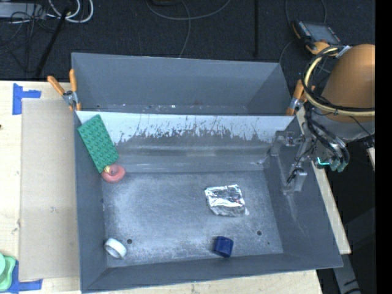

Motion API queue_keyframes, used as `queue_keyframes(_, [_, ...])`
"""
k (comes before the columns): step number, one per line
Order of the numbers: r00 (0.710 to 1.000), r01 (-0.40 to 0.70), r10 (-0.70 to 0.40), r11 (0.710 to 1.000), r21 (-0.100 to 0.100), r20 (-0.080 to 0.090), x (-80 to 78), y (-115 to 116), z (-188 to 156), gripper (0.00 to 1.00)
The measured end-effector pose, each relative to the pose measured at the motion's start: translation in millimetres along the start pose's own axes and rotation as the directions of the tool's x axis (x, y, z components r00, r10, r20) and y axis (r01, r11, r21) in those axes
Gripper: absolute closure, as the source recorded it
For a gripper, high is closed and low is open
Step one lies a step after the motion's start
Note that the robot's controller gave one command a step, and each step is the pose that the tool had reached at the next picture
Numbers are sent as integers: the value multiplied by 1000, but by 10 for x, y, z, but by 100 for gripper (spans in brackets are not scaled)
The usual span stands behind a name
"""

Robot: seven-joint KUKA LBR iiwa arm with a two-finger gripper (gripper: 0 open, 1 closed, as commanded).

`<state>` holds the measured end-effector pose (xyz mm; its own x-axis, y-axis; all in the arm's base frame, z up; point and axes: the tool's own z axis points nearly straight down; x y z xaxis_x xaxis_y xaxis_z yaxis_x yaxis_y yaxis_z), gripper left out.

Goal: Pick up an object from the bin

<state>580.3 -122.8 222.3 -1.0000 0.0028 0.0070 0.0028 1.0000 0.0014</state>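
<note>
At the front of the bin (pixel 177 90), a white cap (pixel 114 247) lies in the left corner and a blue cap (pixel 223 245) sits to its right, near the front wall. Just beyond the blue cap, a crumpled foil wad (pixel 225 201) rests on the floor right of centre, apart from everything else. The gripper (pixel 296 175) hangs level with it over the right-hand slope of the bin, with nothing under it but bare metal. Whether it is apart or together I cannot tell.

The foil is the nearest thing to it, lying towards the view's left and lower on the floor (the blue cap comes next, further forward). The wad is a little wider than deep, its longer side running across the view. Any pick likely starts by moving in from the wall towards the middle. Farther back on the left, a pink ring (pixel 113 174) touches the foot of a green studded plate (pixel 98 142) leaning on the left wall.
</note>
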Motion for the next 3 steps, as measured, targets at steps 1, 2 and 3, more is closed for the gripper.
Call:
queue_keyframes(1, [968, 250, -250, 968, -1, 1, -106, 931, 1309, 0])
queue_keyframes(2, [970, 243, -243, 970, 1, 3, -49, 1002, 1544, 0])
queue_keyframes(3, [969, 246, -246, 969, 3, 6, -58, 1002, 1527, 100])
